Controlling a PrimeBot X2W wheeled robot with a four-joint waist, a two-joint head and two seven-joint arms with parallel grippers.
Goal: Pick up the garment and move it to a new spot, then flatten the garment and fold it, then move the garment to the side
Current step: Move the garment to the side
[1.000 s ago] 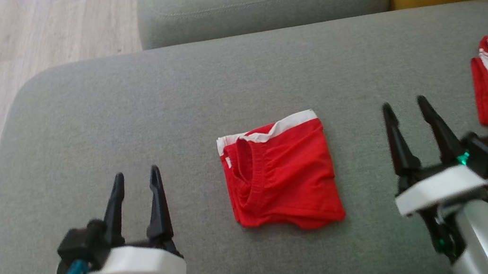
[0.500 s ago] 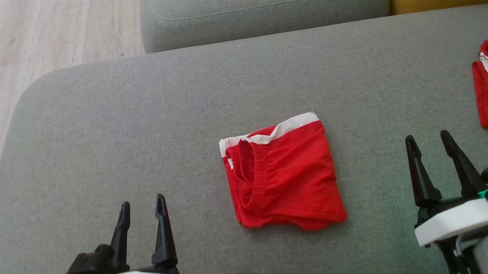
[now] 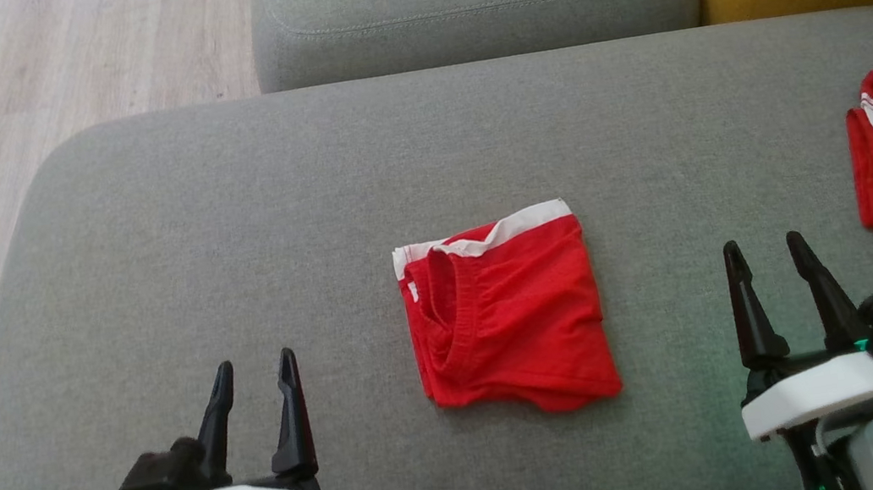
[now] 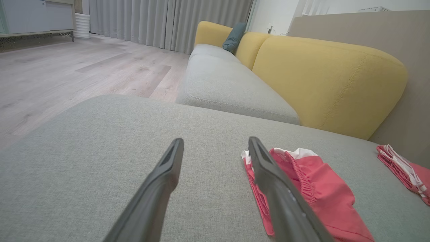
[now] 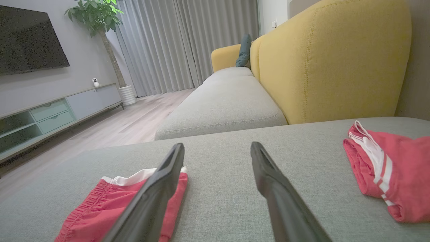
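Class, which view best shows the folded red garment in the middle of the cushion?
Head view: the folded red garment shows whole from above. The wrist views catch it side-on, partly hidden by their own fingers.

the right gripper [image 5: 217, 145] has its two dark fingers [image 5: 151, 198] spread apart with nothing between them, above a grey cushion [image 5: 221, 188]. a folded red garment [image 5: 97, 211] with a white band lies at the lower left; the left finger covers its right edge, and i cannot tell if it touches. a second red cloth [image 5: 399, 168] with white stripes lies well apart at the right. behind are a yellow backrest [image 5: 329, 60], a grey seat [image 5: 228, 101], a teal pillow [image 5: 244, 50], curtains [image 5: 174, 43], a plant [image 5: 94, 16], a tv [image 5: 30, 40], a cabinet [image 5: 50, 114] and a wood floor [image 5: 134, 124].
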